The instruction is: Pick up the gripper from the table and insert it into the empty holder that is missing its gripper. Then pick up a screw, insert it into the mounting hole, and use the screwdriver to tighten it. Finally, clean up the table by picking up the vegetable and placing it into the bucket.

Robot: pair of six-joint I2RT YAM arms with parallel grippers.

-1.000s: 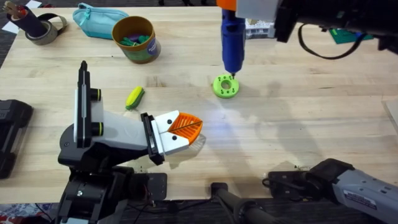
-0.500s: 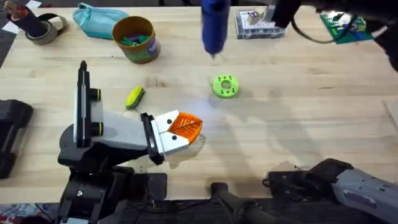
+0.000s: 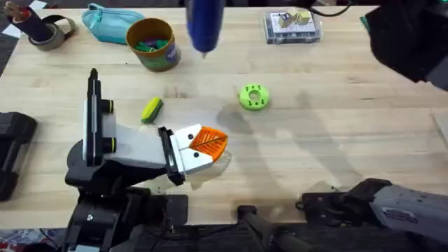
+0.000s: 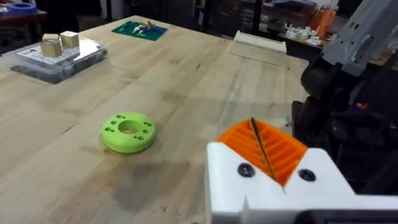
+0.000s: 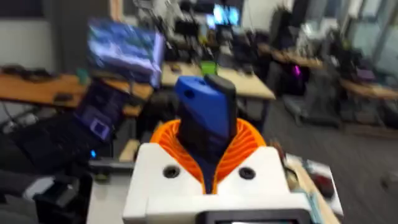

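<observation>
My right gripper (image 5: 208,149) is shut on the blue screwdriver (image 3: 204,24), which hangs high over the table's far side, just right of the ochre bucket (image 3: 151,43). The lime-green disc (image 3: 253,96) with its mounting hole (image 4: 129,127) lies free at mid-table. The corn vegetable (image 3: 151,110) lies to the left of the disc. My left gripper (image 3: 210,143) rests low near the front, its orange pads (image 4: 267,146) shut on nothing. The loose gripper, its holder and the screw are out of view.
A teal pouch (image 3: 112,22) and a tape roll (image 3: 49,31) sit at the back left. A clear parts box (image 3: 292,26) stands at the back. The right arm (image 3: 413,42) looms dark at the upper right. A black case (image 3: 10,150) lies at the left edge.
The screwdriver has lifted off the green disc and swung left and away, toward the bucket, in my right gripper. The left arm has not moved.
</observation>
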